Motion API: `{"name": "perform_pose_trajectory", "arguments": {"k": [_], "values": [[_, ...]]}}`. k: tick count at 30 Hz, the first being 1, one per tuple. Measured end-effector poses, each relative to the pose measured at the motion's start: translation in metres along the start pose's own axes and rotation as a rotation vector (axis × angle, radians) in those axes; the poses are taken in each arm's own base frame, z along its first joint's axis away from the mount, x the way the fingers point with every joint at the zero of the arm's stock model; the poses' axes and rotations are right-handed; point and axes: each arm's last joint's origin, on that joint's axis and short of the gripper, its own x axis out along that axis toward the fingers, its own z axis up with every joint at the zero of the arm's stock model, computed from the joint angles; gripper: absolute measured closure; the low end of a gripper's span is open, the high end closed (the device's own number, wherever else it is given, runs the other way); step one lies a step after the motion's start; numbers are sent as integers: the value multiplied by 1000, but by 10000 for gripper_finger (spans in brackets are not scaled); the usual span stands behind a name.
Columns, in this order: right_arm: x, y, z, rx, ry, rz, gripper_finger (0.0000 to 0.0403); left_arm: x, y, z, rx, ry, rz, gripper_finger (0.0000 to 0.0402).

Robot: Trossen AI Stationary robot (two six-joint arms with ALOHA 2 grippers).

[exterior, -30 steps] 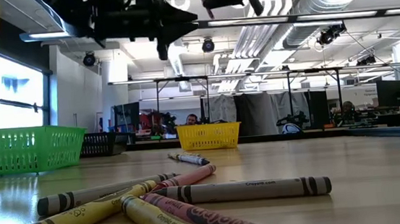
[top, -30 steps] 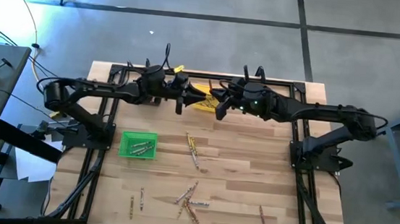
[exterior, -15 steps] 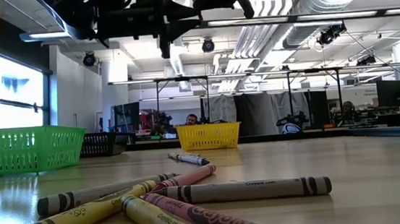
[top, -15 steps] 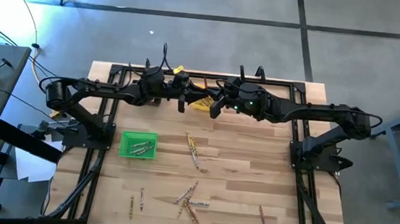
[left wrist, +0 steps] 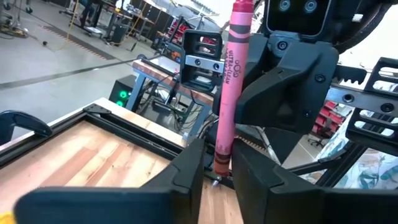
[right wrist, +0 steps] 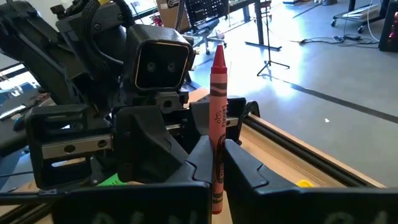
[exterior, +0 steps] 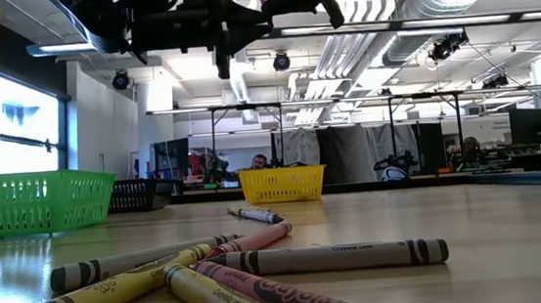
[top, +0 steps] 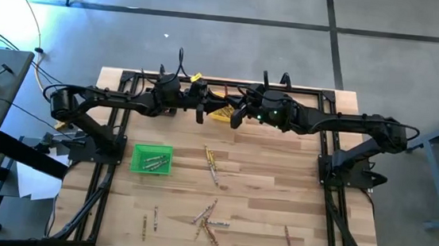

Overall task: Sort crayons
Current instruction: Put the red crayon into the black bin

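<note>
The right arm is sliding in toward the left one compared with a second back, and now the two tools are meeting nose to nose over the far edge of the table (top: 278, 176), high above the yellow bin (top: 222, 111).

Starting on the left: the left tool (left wrist: 214, 177) is closing its fingers around the lower end of a red crayon (left wrist: 227, 87), which is standing upright between them. This looks like a hand-over, both arms at the lower part so the stick never drops.

Moving right: the right tool (right wrist: 216, 163) is clamped fully shut on the same red crayon (right wrist: 217, 118), tip pointing up.

Down on the table, the green bin (top: 152, 159) is already holding a few crayons, while loose crayons (top: 212, 166) are lying in the middle and more are waiting near the front edge.
</note>
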Motion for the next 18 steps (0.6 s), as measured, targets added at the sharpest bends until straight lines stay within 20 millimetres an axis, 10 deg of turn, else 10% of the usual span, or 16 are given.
{"name": "perform_pose_trajectory", "arguments": {"k": [9, 18], "values": [[3, -1, -2, 25, 8, -5, 398, 0, 0, 0, -15, 12, -29, 393], [17, 1, -13, 43, 17, -12, 398, 0, 1, -3, -25, 34, -28, 359]]}}
